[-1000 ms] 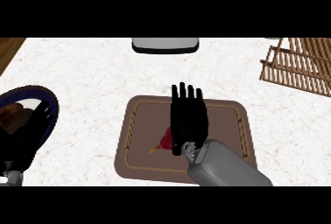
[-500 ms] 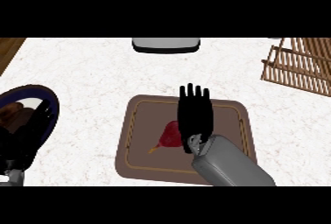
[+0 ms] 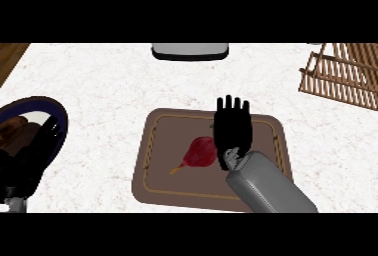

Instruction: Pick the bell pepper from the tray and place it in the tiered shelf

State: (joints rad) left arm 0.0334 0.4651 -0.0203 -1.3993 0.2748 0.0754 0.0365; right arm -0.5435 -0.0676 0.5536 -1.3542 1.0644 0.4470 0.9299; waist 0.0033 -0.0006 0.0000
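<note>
A red bell pepper (image 3: 199,152) lies on the brown tray (image 3: 162,190) in the middle of the counter. My right hand (image 3: 232,129) hovers over the tray just right of the pepper, fingers straight and pointing away from me, partly covering the pepper's right side. The wooden tiered shelf (image 3: 344,75) stands at the far right edge. My left hand (image 3: 26,155) is a dark shape at the left edge over a dark pan; its fingers do not show clearly.
A dark blue-rimmed pan (image 3: 29,112) sits at the left edge. A grey and black appliance (image 3: 190,50) stands at the back centre. White speckled counter (image 3: 103,85) surrounds the tray.
My right hand has slid to the right and slightly nearer, uncovering more of the red pepper. The pepper and tray have stayed in place.
</note>
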